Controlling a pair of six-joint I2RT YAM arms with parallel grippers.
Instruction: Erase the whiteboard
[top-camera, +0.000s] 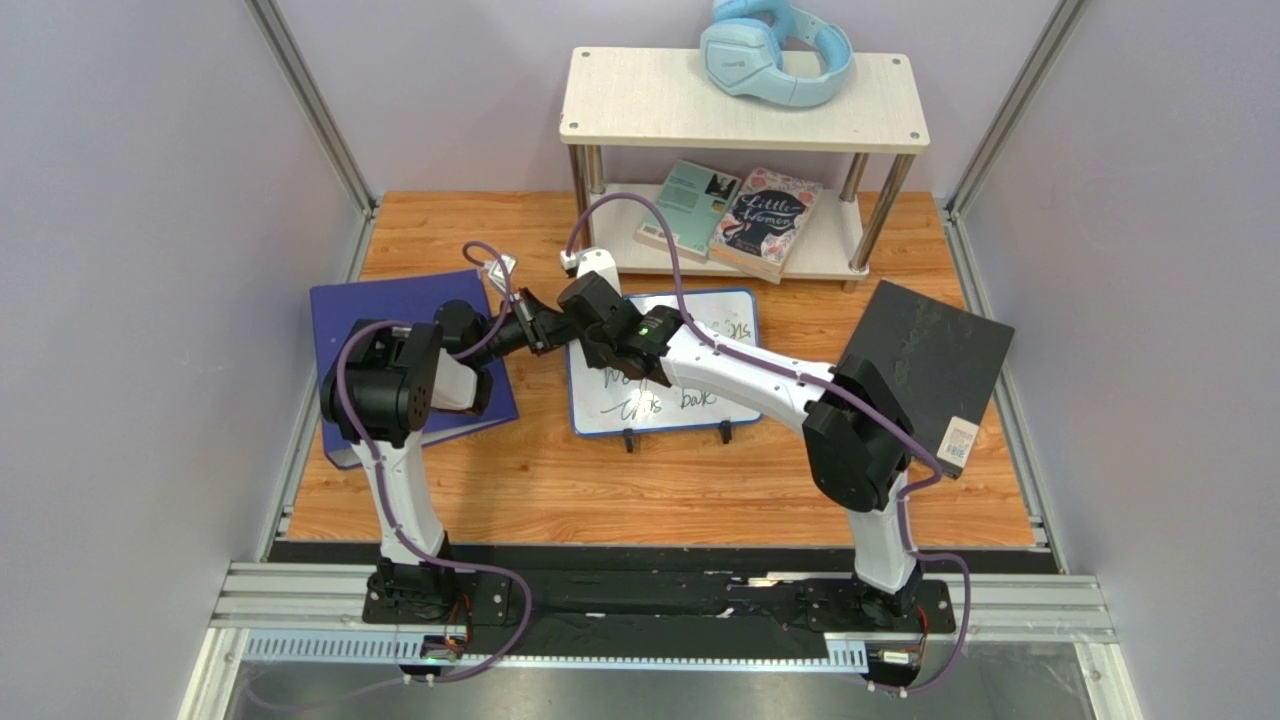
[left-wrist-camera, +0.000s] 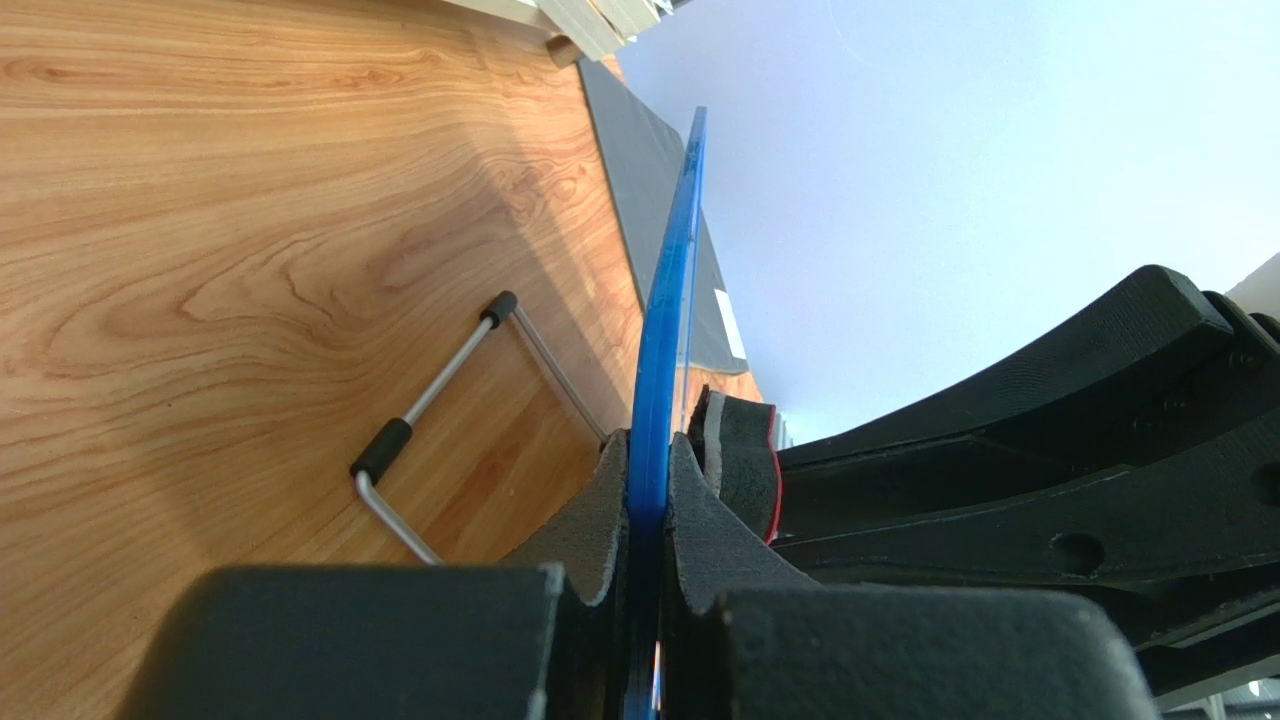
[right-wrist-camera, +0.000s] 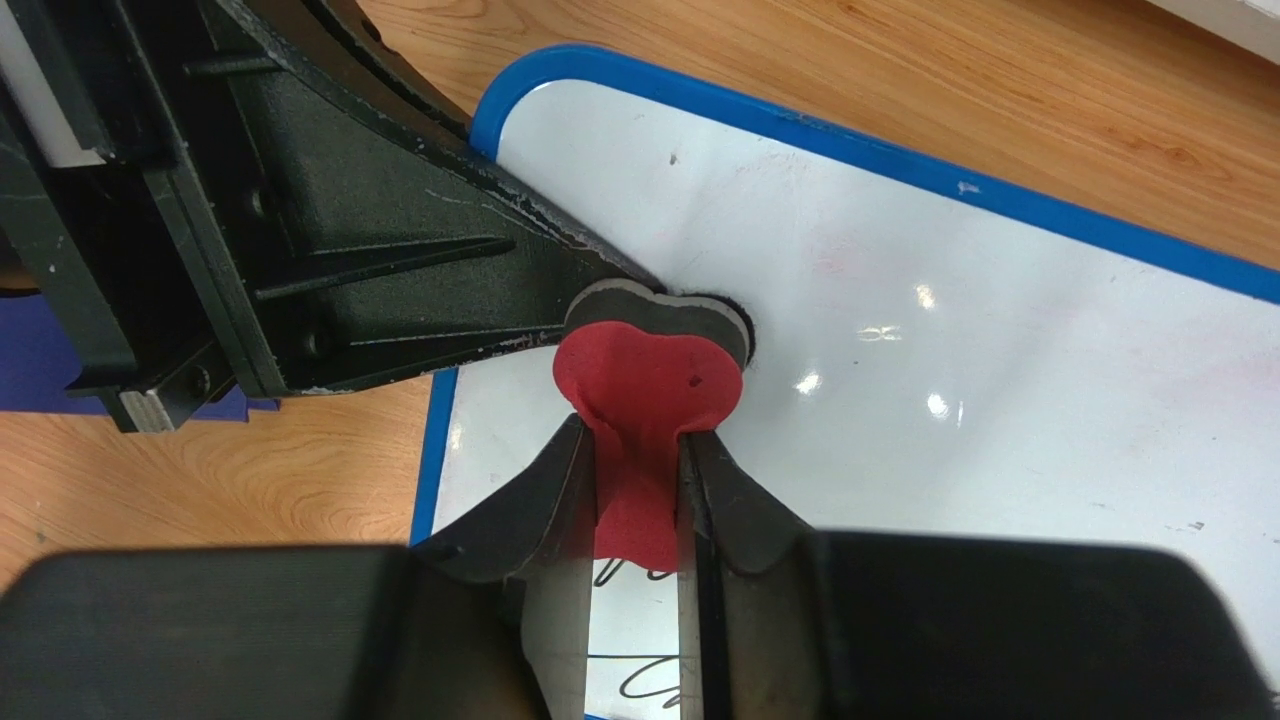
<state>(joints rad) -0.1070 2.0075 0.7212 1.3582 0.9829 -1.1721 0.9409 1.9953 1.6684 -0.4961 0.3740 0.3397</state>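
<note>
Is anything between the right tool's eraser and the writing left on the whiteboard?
Nothing visible. The red eraser in the right tool rests on the whiteboard; the left tool clamps the board's edge beside it.

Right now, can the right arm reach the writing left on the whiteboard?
Probably yes: the right gripper's red eraser sits on the whiteboard, nothing between it and the writing.

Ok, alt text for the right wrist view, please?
The right tool grips a red eraser, its felt pad set against the blue-framed whiteboard near a corner. The dark left tool reaches in from the left, its tip beside the eraser. The board looks mostly clean, with handwriting at the bottom, on a wooden table.
</note>
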